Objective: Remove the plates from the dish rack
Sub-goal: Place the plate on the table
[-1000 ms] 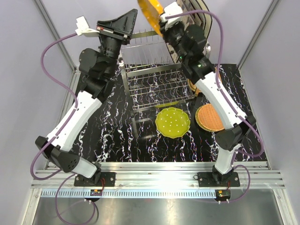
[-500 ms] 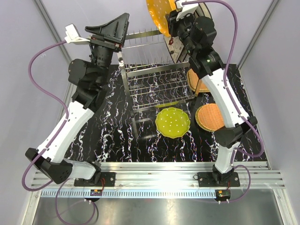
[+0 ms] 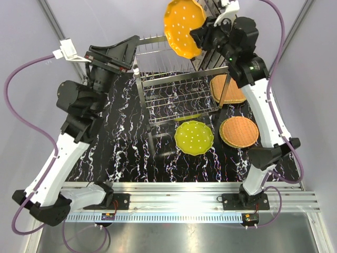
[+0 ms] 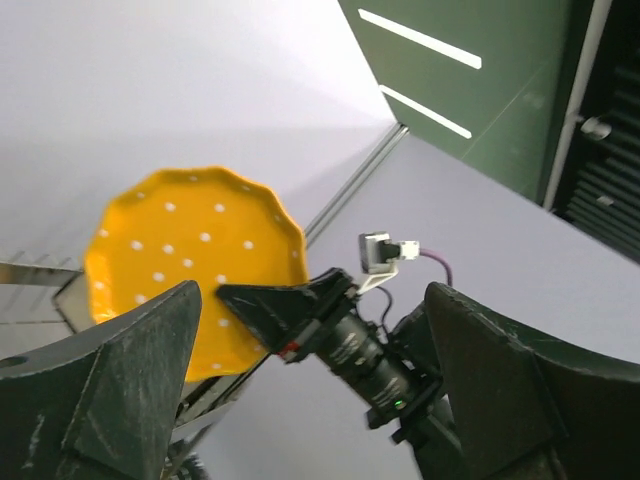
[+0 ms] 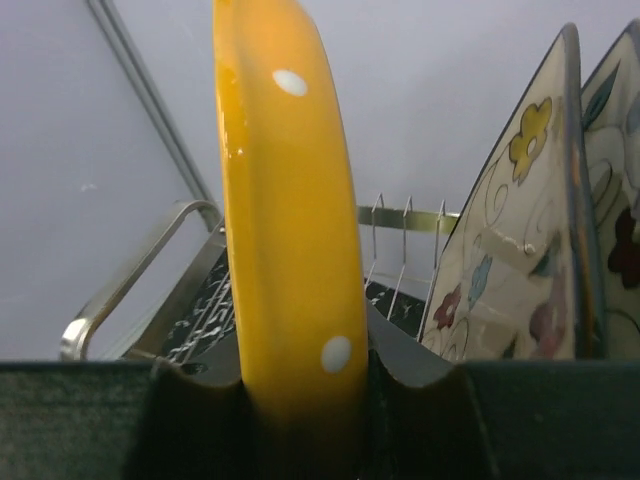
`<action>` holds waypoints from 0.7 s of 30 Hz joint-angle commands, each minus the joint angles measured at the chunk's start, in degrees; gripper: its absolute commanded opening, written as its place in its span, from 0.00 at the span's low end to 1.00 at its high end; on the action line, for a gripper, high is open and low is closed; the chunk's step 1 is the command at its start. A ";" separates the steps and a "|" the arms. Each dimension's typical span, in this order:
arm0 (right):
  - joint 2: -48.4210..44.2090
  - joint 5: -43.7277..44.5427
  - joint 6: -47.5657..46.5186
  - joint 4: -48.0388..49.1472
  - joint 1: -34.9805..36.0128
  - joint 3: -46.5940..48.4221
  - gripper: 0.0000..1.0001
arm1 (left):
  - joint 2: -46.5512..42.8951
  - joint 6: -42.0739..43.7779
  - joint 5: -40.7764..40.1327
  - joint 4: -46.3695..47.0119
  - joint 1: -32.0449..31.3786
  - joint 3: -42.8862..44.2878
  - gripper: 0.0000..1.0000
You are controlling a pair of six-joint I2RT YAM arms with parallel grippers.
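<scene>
**dishguy:** Black, white-veined tabletop in a grey-walled booth. How far along is the unloading?

**yam_fan:** Mid-job, I'd say. The orange plate, scalloped with white dots, is up in the air at the top centre of the overhead view, clear of the dish rack and its prongs. The right gripper is clamped on its rim, and its wrist view shows the edge wedged between both fingers.

**dishguy:** Other arm?

**yam_fan:** The left gripper, upper left, has its jaws spread wide with nothing in them, pointing across at that plate.

**dishguy:** What's already out?

**yam_fan:** Three are on the table. There's a yellow-green plate just in front of the rack, a tan woven plate to the right of it, and a second tan woven plate by the rack's right end.

**dishguy:** What's left?

**yam_fan:** The orange one needs setting down, plus at least two square flowered plates standing in the rack. Past halfway, I'd guess.
</scene>
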 commanded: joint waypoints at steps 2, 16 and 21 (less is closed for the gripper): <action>-10.20 -10.30 11.06 8.44 -3.01 -0.05 0.00 | -3.99 9.94 0.81 -5.51 0.20 -1.31 0.99; -21.27 -30.96 21.79 8.26 -6.89 -14.02 0.00 | -12.51 19.18 -1.21 -12.90 0.28 -7.73 0.99; -27.06 -39.48 21.88 9.31 -7.24 -22.44 0.00 | -15.24 21.64 -1.39 -15.35 0.20 -9.40 0.99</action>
